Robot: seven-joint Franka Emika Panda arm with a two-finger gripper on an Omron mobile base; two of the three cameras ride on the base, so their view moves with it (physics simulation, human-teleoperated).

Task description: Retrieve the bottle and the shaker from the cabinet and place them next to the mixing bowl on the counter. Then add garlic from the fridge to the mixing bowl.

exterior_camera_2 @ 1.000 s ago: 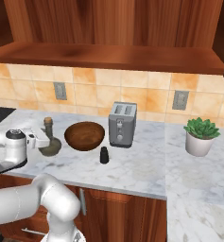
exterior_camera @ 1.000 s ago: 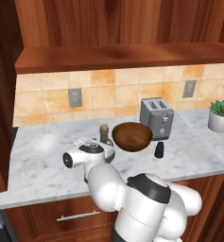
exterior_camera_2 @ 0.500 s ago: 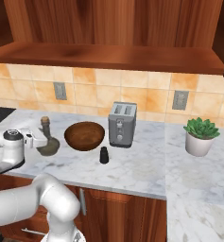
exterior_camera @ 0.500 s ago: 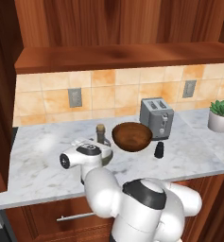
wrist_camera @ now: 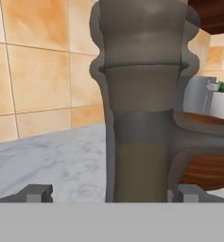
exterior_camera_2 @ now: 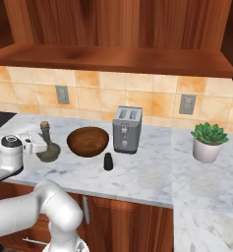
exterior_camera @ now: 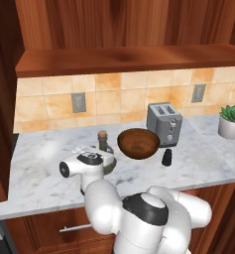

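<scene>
From the left base camera, the corked bottle (exterior_camera: 104,145) stands on the marble counter (exterior_camera: 34,171) just past the pincer, left of the wooden mixing bowl (exterior_camera: 138,143); the black shaker (exterior_camera: 166,158) sits beyond. From the right, the bottle (exterior_camera_2: 47,145) adjoins the hand. Up close, fingertips (wrist_camera: 38,193) flank its neck (wrist_camera: 139,101), spread wide, apparently not touching.

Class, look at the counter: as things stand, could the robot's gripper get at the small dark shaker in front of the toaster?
Probably yes. The shaker stands alone on the counter, and the gripper, jaws open, holds nothing. It must first back off the bottle and pass the bowl.
</scene>
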